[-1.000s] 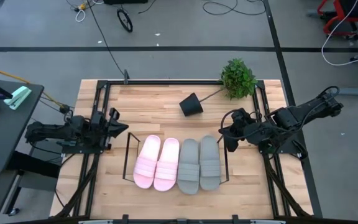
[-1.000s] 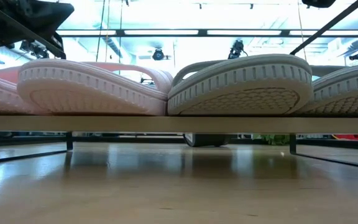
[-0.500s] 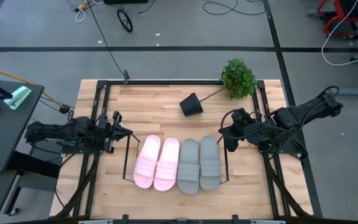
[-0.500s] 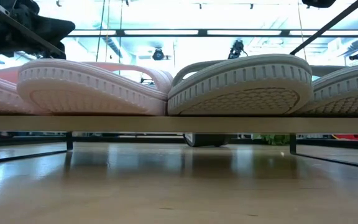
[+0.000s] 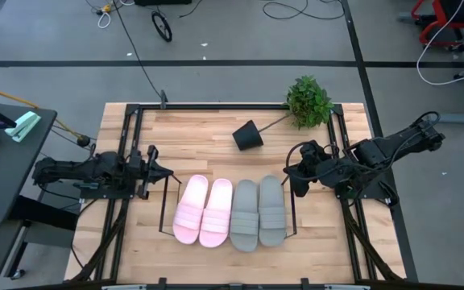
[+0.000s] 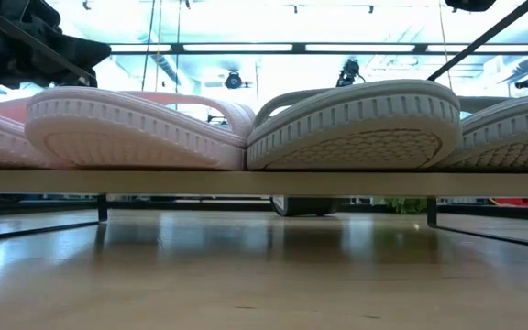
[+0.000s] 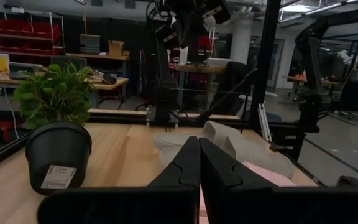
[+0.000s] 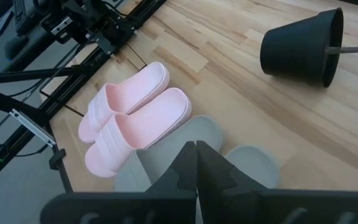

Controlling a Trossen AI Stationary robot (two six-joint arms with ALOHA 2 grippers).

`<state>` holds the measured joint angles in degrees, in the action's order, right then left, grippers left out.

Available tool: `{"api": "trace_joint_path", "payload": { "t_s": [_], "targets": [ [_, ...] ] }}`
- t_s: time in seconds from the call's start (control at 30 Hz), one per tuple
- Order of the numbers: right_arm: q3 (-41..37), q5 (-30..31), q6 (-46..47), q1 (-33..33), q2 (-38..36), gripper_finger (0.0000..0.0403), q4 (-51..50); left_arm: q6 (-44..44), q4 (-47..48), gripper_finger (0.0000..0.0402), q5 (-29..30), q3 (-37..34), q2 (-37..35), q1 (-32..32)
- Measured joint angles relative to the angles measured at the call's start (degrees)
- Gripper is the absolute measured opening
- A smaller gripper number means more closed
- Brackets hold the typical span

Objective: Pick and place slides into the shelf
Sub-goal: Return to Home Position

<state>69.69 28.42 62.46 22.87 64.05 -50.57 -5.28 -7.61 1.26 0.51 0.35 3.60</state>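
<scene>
**Item: slides, four, foam-like.** Two pale pink slides (image 5: 202, 212) and two grey slides (image 5: 258, 213) lie side by side, soles down, in one row. The pink pair is on the side of the left arm and the grey pair on the side of the right arm. Each slide touches the one beside it.

**Location:** on the shelf (image 5: 167, 203), a low frame of thin black wire. Its upright ends bracket the row. In the low view the soles rest on the shelf bar, raised above the desk (image 5: 200, 129).

**Handling (judged):** light, soft and springy, with ribbed soles that are unlikely to slip. They are not fragile. The wide strap is the best hold, or else the sole edge at mid-length.

**Left gripper** (image 7: 199, 146): fingers pressed together and holding nothing. It sits at the desk's left edge, just beside the shelf end.

**Right gripper** (image 8: 196, 149): fingers closed and empty. It sits near the shelf's other end, over the grey pair's side.

**Also present:** a small black plant pot (image 5: 248, 135) and a green plant (image 5: 308, 101) on the desk beyond the shelf, apart from the slides.

**Status (judged):** all four slides are shelved and none is left to place.
</scene>
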Motion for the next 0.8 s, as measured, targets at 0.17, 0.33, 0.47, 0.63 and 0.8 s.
{"api": "trace_joint_path", "payload": {
  "t_s": [0.17,0.33,0.47,0.63,0.8],
  "targets": [
    [0.00,0.00,-0.17,0.00,0.00,0.0000,-0.07,-0.02,0.80,0.0010,0.00,0.00,0.02,0.00],
    [0.00,0.00,-0.59,0.00,0.00,0.0000,-0.09,-0.08,0.89,0.0004,0.00,0.00,0.02,0.00],
    [0.00,0.01,-1.06,0.00,0.00,0.0000,-0.15,-0.41,2.22,0.0010,0.00,0.00,0.02,0.00],
    [0.00,0.02,-3.27,0.00,0.00,0.0000,-0.55,-4.62,3.06,0.0034,-0.02,0.00,-0.01,0.02],
    [0.00,0.13,-6.47,0.17,-0.39,0.0000,-0.72,-5.66,2.99,0.0044,-0.02,0.00,-0.01,0.02]
  ]
}}
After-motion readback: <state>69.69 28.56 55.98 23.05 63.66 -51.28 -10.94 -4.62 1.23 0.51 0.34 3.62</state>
